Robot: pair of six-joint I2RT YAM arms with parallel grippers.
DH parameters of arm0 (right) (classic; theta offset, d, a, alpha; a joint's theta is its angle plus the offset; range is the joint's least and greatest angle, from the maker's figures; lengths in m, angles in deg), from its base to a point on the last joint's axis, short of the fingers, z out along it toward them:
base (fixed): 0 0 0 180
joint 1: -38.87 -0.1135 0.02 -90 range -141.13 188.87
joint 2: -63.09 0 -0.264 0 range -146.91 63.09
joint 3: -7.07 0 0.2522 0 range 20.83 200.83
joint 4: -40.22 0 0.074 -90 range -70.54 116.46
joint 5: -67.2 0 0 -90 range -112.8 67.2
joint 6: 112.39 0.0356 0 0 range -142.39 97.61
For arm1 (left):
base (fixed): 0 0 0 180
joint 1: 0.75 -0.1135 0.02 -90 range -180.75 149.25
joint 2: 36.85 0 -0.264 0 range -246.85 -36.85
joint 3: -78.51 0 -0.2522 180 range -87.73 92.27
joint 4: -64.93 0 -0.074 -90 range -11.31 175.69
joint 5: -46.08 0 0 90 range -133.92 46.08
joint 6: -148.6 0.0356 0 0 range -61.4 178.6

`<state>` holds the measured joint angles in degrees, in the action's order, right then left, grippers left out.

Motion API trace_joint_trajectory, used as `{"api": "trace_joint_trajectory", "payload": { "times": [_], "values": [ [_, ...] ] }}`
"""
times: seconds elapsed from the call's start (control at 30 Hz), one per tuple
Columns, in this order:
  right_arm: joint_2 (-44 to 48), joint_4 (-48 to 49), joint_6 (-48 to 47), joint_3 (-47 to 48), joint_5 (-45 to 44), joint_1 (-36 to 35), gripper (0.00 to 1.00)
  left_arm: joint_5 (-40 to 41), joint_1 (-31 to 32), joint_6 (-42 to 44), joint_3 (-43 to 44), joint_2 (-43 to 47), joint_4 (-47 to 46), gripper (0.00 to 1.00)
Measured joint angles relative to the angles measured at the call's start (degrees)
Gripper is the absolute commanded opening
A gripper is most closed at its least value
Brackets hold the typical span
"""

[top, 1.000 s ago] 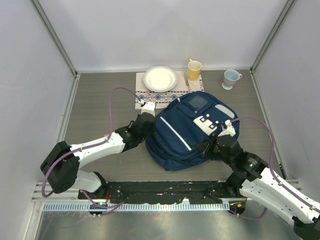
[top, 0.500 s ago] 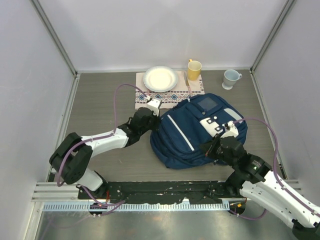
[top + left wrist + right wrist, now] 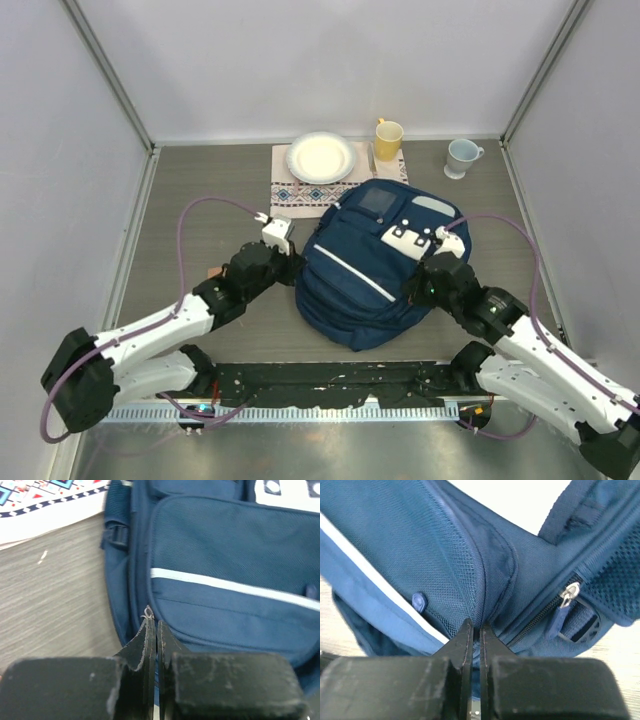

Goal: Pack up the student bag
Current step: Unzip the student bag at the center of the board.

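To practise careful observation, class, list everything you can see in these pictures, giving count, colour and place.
student bag: one, navy with white stripes, middle of the table
placemat: one, white with patterned border, beyond the bag
plate: one, white, on the placemat
yellow mug: one, yellow, at the placemat's far right corner
pale mug: one, pale blue-grey, far right of the table
table: one, grey wood-grain
left tool: one, black, shut on the bag's left edge
right tool: one, black, shut on a fold at the bag's right side

student bag (image 3: 362, 285) at centre, plate (image 3: 321, 157) on mat (image 3: 300, 191) behind it
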<state>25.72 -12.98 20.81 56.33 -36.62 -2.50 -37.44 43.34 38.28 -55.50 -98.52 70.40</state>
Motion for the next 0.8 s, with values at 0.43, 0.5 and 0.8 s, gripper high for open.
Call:
{"api": "trace_joint_trajectory", "payload": {
  "times": [0.43,0.5,0.8],
  "values": [
    [-4.57,4.9,-2.6,5.62,3.76,9.99,0.6,9.51,15.1,-3.78,-1.81,-1.99,3.43,0.0],
    [-1.75,5.86,-2.49,5.77,5.86,10.05,0.61,12.28,15.08,-3.5,-1.46,-1.99,4.39,0.0],
    [-4.02,9.01,-5.88,6.29,13.55,5.49,0.65,26.77,13.31,-9.62,4.02,-1.9,16.04,1.0]
  ]
}}
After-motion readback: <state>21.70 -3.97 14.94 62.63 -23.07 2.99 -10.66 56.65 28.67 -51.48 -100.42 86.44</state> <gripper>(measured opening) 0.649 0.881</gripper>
